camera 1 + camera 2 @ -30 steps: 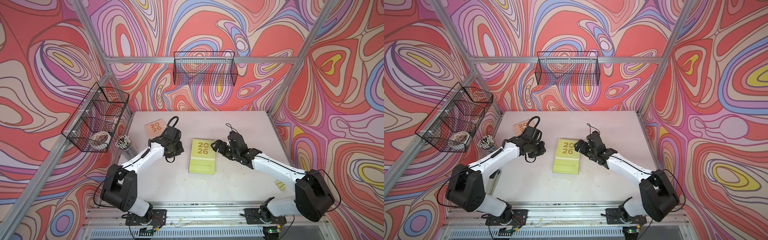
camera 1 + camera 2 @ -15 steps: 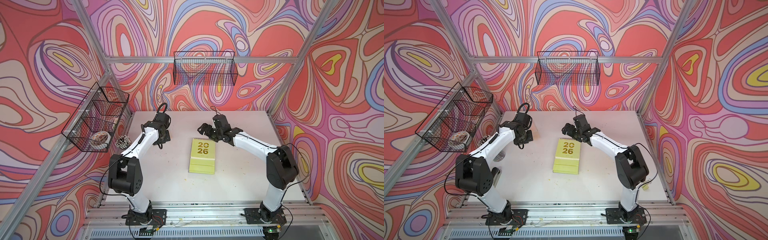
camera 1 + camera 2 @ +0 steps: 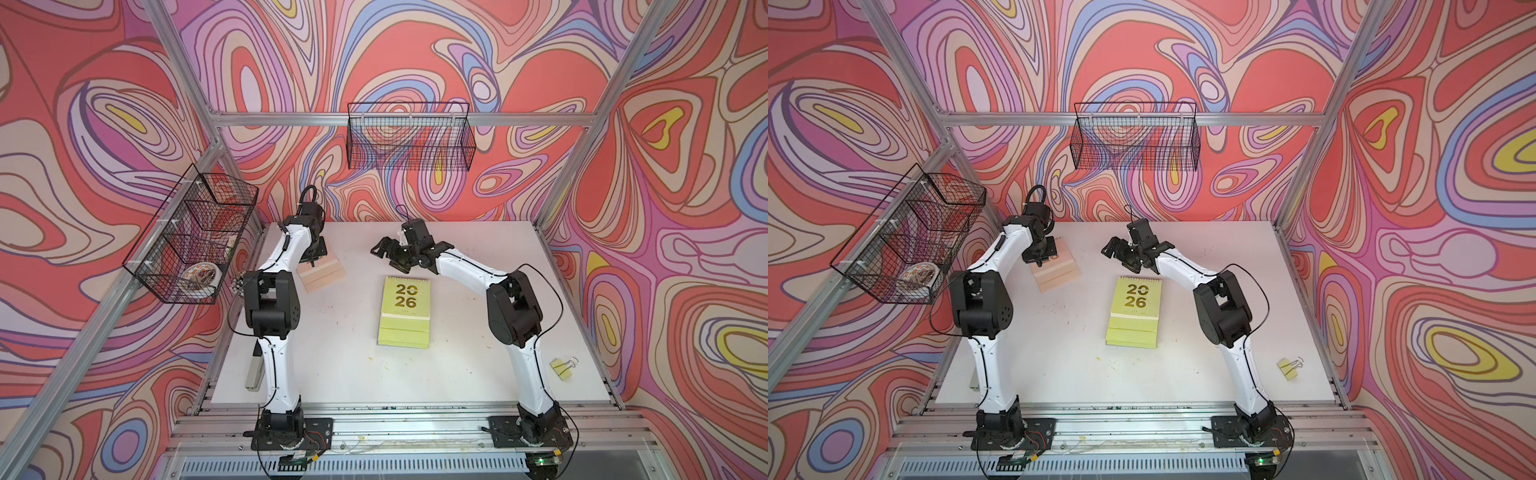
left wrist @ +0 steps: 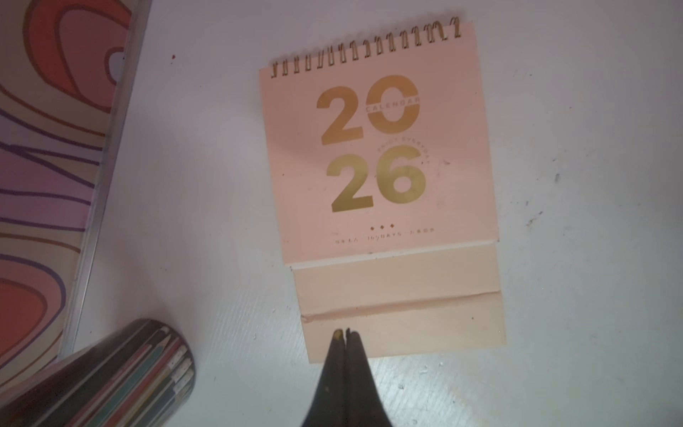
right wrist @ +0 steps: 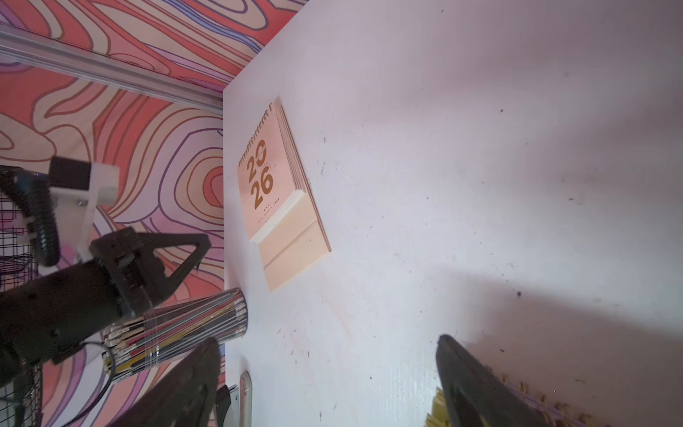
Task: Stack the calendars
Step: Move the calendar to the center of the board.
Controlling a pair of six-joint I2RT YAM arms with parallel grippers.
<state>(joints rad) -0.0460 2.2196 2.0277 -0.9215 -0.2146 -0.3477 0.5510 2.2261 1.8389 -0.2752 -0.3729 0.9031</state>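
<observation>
Left gripper [image 4: 345, 332]: jaws pressed together, nothing between them. Its tips sit over the peach calendar [image 4: 380, 166], at the plain fold-out end opposite the gold spiral. You cannot tell from the left wrist view whether they touch the card. The right wrist view suggests they hang clear above it.

Right gripper [image 3: 384, 253]: jaws spread wide, empty, hovering just past the spiral end of the green stack [image 3: 405, 307].

Position: the peach calendar lies flat at the far left of the table [image 3: 457, 365], beside the pencil cup [image 4: 111, 369]. The stack sits mid-table, with bare surface between the two.

Axis: the peach calendar's long side runs straight away from the left tips toward its spiral. In both top views it is skewed slightly against the stack's long side.

Judgement: your left arm is the nearer one. Closed jaws cannot pinch, so you likely open them across the short fold-out edge first. The carry then goes rightward toward the stack, with a small turn to line up the spirals.
</observation>
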